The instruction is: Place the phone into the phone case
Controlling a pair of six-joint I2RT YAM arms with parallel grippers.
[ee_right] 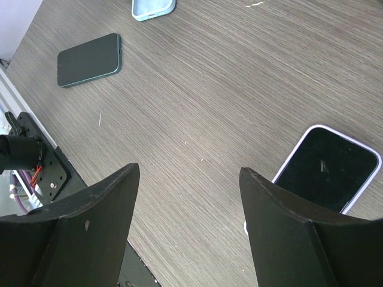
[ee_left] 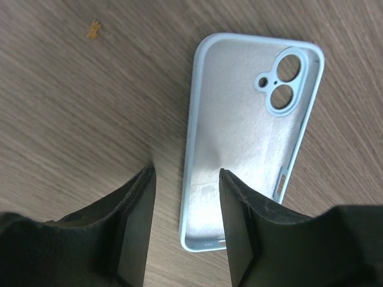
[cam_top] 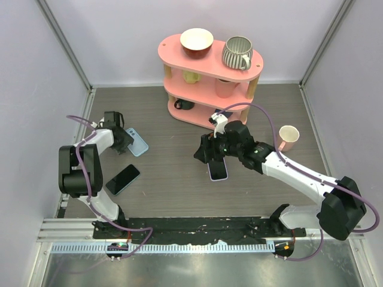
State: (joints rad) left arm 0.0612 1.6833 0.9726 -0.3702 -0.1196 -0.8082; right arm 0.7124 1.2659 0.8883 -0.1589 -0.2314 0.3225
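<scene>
An empty light blue phone case [ee_left: 251,119] lies open side up on the table; it also shows in the top view [cam_top: 137,142] and at the top edge of the right wrist view [ee_right: 153,7]. My left gripper [ee_left: 187,172] is open and straddles the case's left rim near its bottom end; in the top view the left gripper [cam_top: 122,140] is just left of the case. A bare dark phone [cam_top: 122,179] lies screen up nearer the front, and shows in the right wrist view [ee_right: 90,60]. My right gripper [ee_right: 190,170] is open and empty above the table, beside a phone in a lilac case [ee_right: 329,170].
A pink three-tier shelf [cam_top: 209,60] stands at the back with a bowl [cam_top: 196,42] and striped mug [cam_top: 237,52] on top, and cups below. A pink cup [cam_top: 288,136] stands to the right. The lilac-cased phone [cam_top: 218,170] lies mid-table.
</scene>
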